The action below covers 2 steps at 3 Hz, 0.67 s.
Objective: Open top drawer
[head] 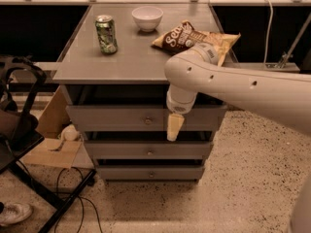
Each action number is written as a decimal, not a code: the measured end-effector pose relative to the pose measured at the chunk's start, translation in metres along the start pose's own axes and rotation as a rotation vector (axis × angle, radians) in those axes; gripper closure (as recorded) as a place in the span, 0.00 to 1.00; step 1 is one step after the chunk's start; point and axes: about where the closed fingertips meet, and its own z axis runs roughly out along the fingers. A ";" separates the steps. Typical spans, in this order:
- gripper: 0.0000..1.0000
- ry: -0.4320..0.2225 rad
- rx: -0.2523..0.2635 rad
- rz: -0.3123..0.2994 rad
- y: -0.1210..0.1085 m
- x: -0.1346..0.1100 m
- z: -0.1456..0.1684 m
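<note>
Below the tabletop's near edge, the top drawer sits closed, its knob free. Just right of the knob hangs the gripper (wide open, holding nothing), pointing down, seemingly lining up for a grasp.

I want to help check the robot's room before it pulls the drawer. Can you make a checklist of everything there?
Surface: grey cabinet top, flat.
Job's things: top drawer looks shut; its round knob is not gripped.
Clutter: green can, white bowl, chip bag, all on top.
Gripper: gripper hangs in front of the top drawer, just right of the knob.
Cables: black cables on the floor at left; white cable behind at right.
Surroundings: middle drawer, bottom drawer, cardboard, shoe, speckled floor.
</note>
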 end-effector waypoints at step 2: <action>0.26 0.009 -0.106 0.074 0.016 0.004 0.063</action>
